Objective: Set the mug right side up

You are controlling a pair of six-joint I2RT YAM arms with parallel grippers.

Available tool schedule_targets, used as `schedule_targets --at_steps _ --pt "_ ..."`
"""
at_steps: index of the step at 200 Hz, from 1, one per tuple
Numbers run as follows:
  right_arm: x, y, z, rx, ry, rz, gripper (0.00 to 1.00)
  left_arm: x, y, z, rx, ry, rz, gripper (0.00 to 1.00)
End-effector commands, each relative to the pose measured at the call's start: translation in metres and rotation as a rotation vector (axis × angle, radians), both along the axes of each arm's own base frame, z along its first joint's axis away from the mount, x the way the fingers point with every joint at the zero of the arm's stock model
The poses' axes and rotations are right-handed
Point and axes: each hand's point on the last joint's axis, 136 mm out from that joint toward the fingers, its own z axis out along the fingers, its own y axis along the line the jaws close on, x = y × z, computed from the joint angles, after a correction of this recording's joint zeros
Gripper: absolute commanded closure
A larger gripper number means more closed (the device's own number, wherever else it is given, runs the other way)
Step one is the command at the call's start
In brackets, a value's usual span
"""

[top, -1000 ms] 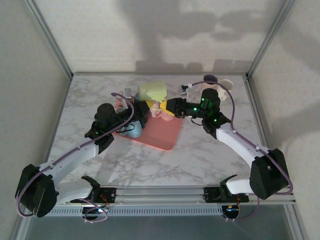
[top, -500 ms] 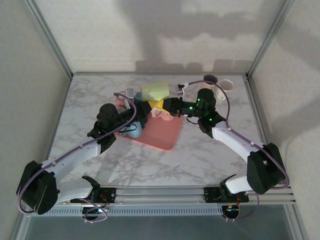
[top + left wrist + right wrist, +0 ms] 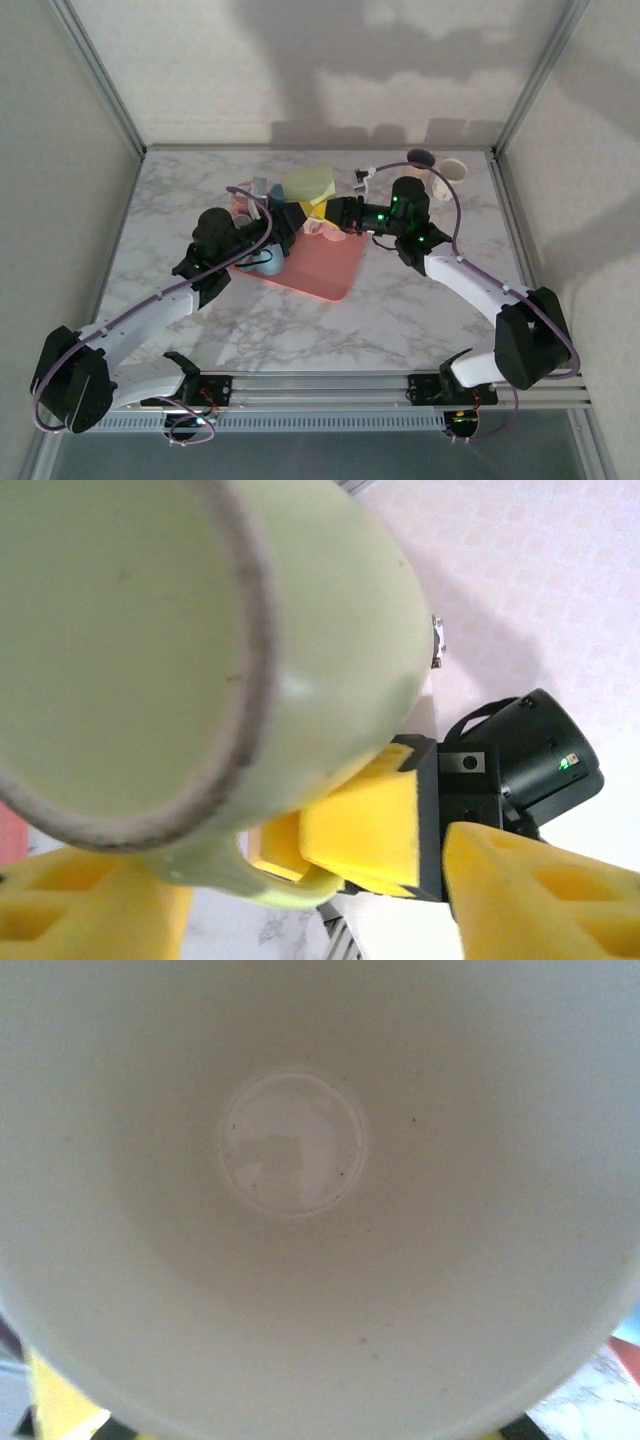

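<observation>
- Step in hand: the flip is partway done, I judge. The mug (image 3: 308,187) hangs in the air over the 12 o'clock end of the pink tray (image 3: 322,272), lying roughly on its side. Its base points toward 8 o'clock and its mouth toward 4 o'clock.
- The right gripper (image 3: 335,213) is pressed together on the mug's handle. Its wrist camera looks sideways into the mug.
- The left gripper (image 3: 310,905) stands spread. Its fingers (image 3: 540,890) sit either side of the handle (image 3: 265,885), and I see no grip of theirs on it.
- Next move, as I judge it: the left arm backs off toward 8 o'clock, then the right wrist rolls the mouth upward and lowers the mug onto its base.
- Pose: both arms reach inward over the table (image 3: 400,310) and meet at the mug, the left from 8 o'clock and the right from 4 o'clock.
</observation>
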Motion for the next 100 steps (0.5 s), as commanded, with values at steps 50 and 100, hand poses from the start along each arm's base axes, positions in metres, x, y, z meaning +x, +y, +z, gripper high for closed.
schedule_targets --at_steps 50,100 --pt "0.009 -0.065 0.025 -0.188 -0.163 -0.2 1.0 0.002 0.034 0.027 0.313 -0.191 0.062 0.19" --pt "0.008 -0.147 -0.009 -0.56 -0.165 -0.396 1.0 0.001 0.049 0.023 0.399 -0.233 0.097 0.18"
